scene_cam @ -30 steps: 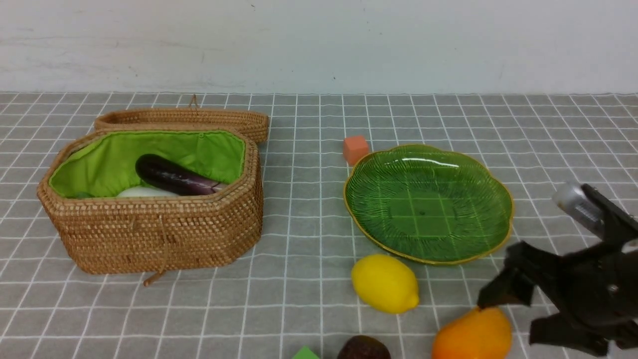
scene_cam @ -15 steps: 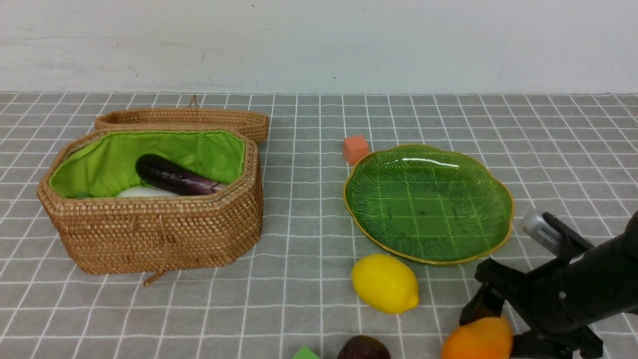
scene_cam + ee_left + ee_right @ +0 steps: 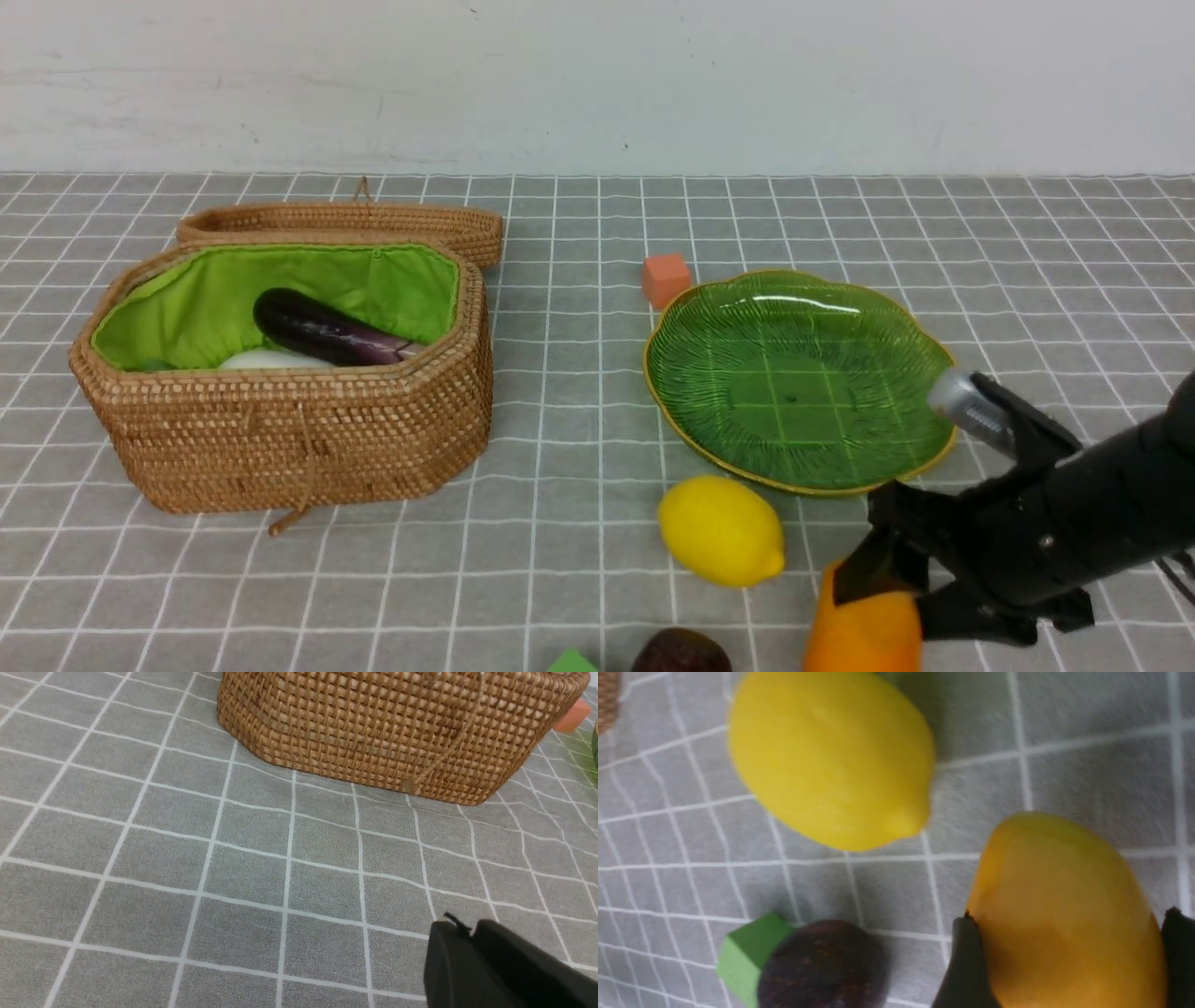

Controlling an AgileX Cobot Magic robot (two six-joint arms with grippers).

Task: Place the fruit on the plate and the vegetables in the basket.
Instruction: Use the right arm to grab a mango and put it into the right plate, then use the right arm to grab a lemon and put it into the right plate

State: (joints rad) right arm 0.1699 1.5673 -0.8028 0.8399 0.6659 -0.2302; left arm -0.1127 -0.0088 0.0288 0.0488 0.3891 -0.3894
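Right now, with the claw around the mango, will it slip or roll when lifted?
The mango looks smooth, so it may slip between the claw's narrow fingers. Its rounded oval shape would probably roll if nudged. It shows no dent at the fingers, so it is probably stiff.

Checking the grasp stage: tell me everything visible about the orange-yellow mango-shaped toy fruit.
Smooth and plastic-looking, the orange-yellow mango-shaped toy fruit shades from yellow to deeper orange. It sits on the grey checked cloth, close to the robot, apart from the yellow lemon. Black fingers of the right hand flank both its sides, apparently touching.
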